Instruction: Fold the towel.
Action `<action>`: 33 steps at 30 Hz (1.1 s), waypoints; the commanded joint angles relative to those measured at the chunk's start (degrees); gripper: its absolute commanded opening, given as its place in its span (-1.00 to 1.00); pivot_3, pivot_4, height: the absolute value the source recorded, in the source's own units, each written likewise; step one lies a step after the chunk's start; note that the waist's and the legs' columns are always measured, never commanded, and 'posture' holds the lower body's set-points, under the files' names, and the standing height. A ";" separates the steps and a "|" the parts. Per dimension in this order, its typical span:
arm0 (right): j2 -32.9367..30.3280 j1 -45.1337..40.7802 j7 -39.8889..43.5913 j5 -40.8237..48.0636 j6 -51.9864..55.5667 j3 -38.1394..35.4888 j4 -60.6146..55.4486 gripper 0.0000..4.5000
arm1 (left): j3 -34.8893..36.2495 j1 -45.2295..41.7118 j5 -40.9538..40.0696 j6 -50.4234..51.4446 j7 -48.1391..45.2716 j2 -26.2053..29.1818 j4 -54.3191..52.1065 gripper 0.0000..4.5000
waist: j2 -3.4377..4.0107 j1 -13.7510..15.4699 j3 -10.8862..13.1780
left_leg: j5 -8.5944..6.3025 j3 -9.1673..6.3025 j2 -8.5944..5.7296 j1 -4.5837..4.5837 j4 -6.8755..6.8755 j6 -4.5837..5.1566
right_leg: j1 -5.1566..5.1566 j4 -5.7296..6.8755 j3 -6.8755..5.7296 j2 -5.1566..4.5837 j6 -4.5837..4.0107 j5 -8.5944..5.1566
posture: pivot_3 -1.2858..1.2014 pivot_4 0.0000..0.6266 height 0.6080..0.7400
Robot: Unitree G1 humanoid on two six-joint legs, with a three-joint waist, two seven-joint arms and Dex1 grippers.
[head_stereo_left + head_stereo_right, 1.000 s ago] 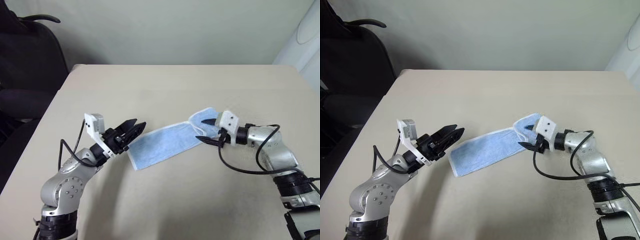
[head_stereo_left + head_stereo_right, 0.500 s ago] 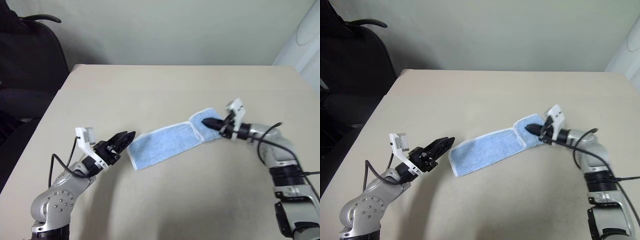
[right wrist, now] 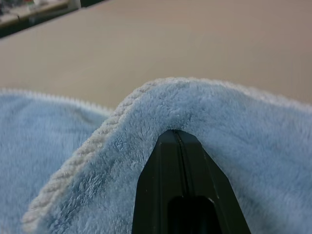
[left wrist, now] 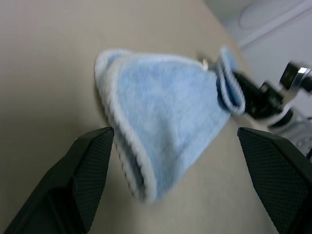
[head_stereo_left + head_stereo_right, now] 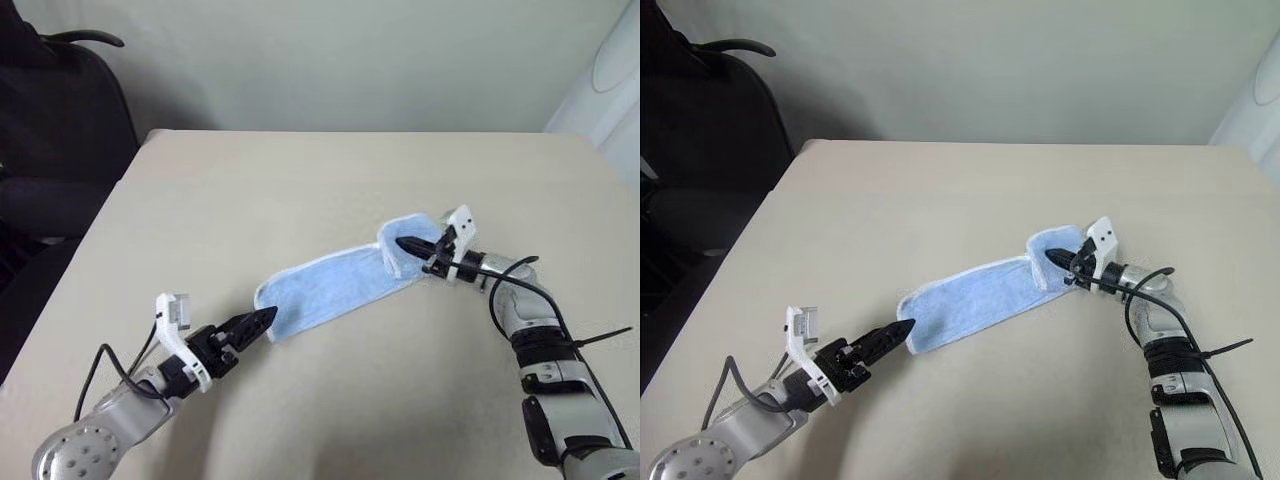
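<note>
The light-blue towel (image 5: pixel 330 285) lies as a long strip across the middle of the table, its right end doubled over into a raised fold. My right gripper (image 5: pixel 404 243) is shut, and its tips rest against the cloth of that fold (image 3: pixel 243 126). My left gripper (image 5: pixel 262 318) hovers low at the strip's left end. In the left wrist view its fingers (image 4: pixel 92 161) stand wide open. The towel's hemmed corner (image 4: pixel 131 165) lies just ahead of the gap, touching neither finger.
The beige table (image 5: pixel 300 180) carries the towel and both arms. A black office chair (image 5: pixel 50 120) stands beyond the table's left edge. A white object (image 5: pixel 615 60) sits past the far right corner.
My right gripper went from open around the folded end to shut against it and pushed slightly in. My left gripper sank, drew back, rolled, and opened wider near the towel's left corner.
</note>
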 commanded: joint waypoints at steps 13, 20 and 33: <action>3.11 1.02 -1.67 5.07 0.42 -4.85 -9.04 -1.00 | -7.53 -4.24 -5.99 6.16 13.40 2.48 3.51 1.00 | 0.24 0.86 0.07 | -0.02 -0.01 -0.05 0.30 -0.03 -0.03 | 0.32 -0.01 0.00 -0.04 -0.03 -0.02 | 0.03 -0.52 1.00; 1.09 4.79 2.95 10.81 6.64 -5.00 -16.78 -1.00 | -9.83 -6.81 -11.49 5.60 24.47 -0.84 6.04 1.00 | 0.41 1.89 0.02 | -0.05 -0.05 -0.18 0.81 -0.07 0.01 | 0.90 -0.05 0.00 -0.04 -0.16 -0.09 | 0.03 -0.52 1.00; -2.61 3.92 0.02 1.09 0.94 -2.05 -10.03 -0.75 | -11.95 -6.86 -11.98 5.50 27.64 -1.79 5.88 0.26 | 0.52 2.19 0.00 | -0.04 -0.10 -0.51 0.95 -0.15 0.00 | 1.01 -0.04 0.11 -0.04 0.00 -0.25 | 0.03 -0.52 1.00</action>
